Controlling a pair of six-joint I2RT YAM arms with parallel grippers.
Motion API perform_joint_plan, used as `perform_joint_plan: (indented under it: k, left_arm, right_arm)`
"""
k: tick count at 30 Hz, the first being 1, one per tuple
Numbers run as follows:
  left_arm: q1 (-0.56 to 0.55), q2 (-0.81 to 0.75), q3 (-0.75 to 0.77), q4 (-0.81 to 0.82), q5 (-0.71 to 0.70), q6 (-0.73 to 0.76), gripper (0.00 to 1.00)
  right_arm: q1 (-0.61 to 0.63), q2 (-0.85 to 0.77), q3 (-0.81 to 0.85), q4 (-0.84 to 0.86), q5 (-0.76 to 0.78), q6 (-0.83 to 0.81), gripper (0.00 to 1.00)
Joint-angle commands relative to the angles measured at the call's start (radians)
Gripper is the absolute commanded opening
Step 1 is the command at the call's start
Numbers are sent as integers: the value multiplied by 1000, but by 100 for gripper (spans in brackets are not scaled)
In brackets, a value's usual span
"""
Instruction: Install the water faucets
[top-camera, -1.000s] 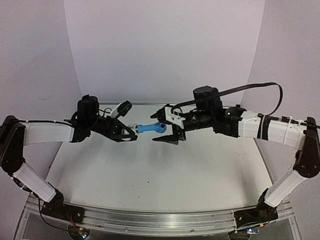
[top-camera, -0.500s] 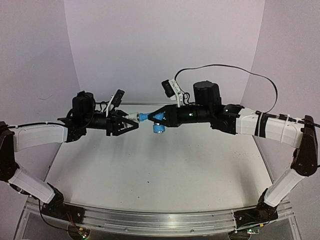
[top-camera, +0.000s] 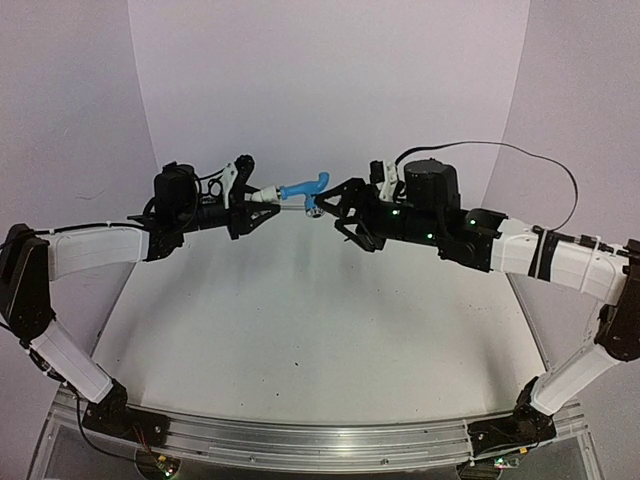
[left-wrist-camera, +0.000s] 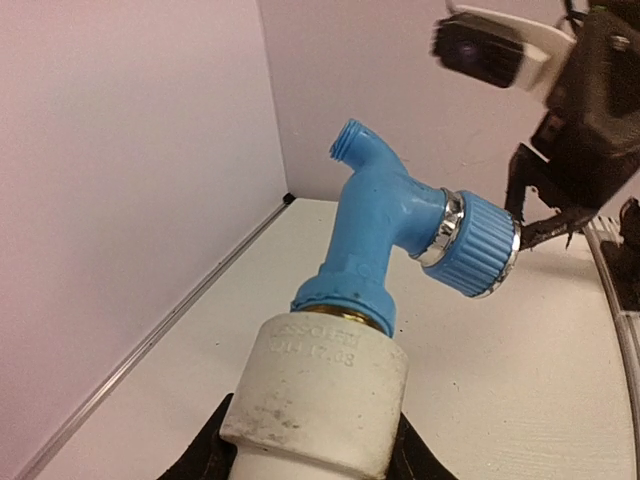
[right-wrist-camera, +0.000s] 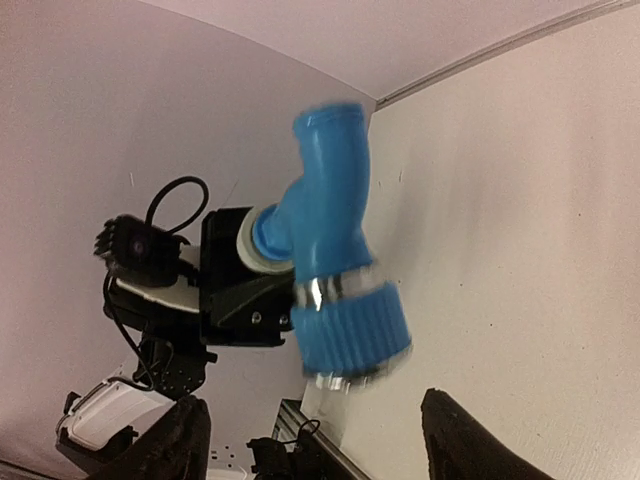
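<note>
The bright-blue tap (top-camera: 301, 187) sits screwed into the white cylindrical fitting (top-camera: 264, 196), held in mid-air above the table's back. My left gripper (top-camera: 253, 205) is shut on the fitting. In the left wrist view the fitting (left-wrist-camera: 320, 395) is clamped between the jaws, and the tap (left-wrist-camera: 378, 225) rises from it with its ribbed knob (left-wrist-camera: 478, 245) to the right. My right gripper (top-camera: 335, 214) is open just right of the tap. In the right wrist view the knob (right-wrist-camera: 350, 330) hangs ahead of the gap between my spread fingers (right-wrist-camera: 175, 440), not gripped.
The white table (top-camera: 320, 330) lies well below both grippers. The back wall (top-camera: 330, 90) stands close behind them. A black cable (top-camera: 500, 150) loops over the right arm.
My right gripper has let go of the tap, opened and drawn back slightly right. The left gripper has lifted and tilted, so the tap's spout now points up.
</note>
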Motion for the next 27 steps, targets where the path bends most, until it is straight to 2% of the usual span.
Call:
perform_joint_plan:
  k: [1, 3, 5, 9, 11, 14, 20, 24, 27]
  left_arm:
    - [1, -87, -59, 31, -11, -276, 0]
    - [1, -122, -115, 25, 55, -446, 0]
    - [1, -139, -157, 20, 147, -605, 0]
    - [-23, -152, -194, 25, 369, -825, 0]
    - [-42, -173, -208, 26, 453, -874, 0]
    - [-55, -192, -225, 26, 546, -944, 0]
    - [-84, -249, -267, 26, 595, -1000, 0]
    - [-86, -260, -267, 26, 605, -1021, 0]
    - [-86, -259, -255, 24, 605, -1026, 0]
  right_arm:
    - [11, -156, 30, -21, 156, -375, 95]
    - [11, -199, 16, -18, 180, -629, 98]
    - [11, -220, -5, -9, 141, -916, 98]
    - [11, -209, -50, -49, -166, -1441, 98]
    - [12, -200, -73, -78, -312, -1659, 98]
    - [19, -198, -106, -108, -447, -1904, 98]
    - [25, -146, -82, -111, -561, -2026, 97]
    - [63, -90, -52, -112, -559, -2047, 92]
    - [94, -50, -27, -92, -520, -2048, 84]
